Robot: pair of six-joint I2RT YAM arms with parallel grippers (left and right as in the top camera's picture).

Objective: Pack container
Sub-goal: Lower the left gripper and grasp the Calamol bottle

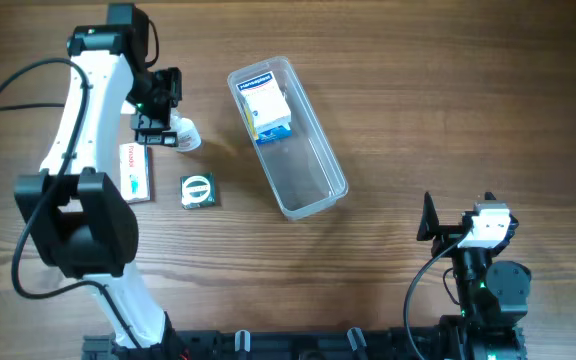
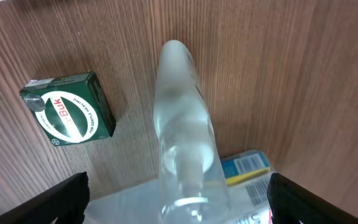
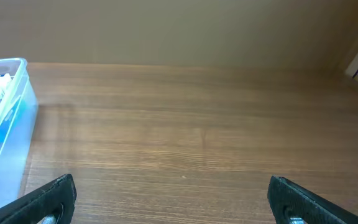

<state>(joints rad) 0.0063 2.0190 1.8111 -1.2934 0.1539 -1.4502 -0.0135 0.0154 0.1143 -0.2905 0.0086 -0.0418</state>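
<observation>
The clear plastic container (image 1: 308, 175) lies at an angle in the middle of the table, with a blue-and-white box (image 1: 266, 108) inside its far end. Its corner also shows in the right wrist view (image 3: 8, 118). My left gripper (image 1: 160, 118) is open over a small white bottle (image 1: 186, 136) lying on its side. In the left wrist view the bottle (image 2: 184, 134) lies between the wide-open fingers (image 2: 178, 190), and neither finger touches it. My right gripper (image 1: 431, 222) is open and empty at the near right, also seen in its wrist view (image 3: 169, 190).
A green box with a white round label (image 1: 199, 190) lies left of the container, also in the left wrist view (image 2: 70, 113). A white-and-red flat box (image 1: 135, 172) lies beside the left arm; its barcode end shows under the bottle (image 2: 248, 173).
</observation>
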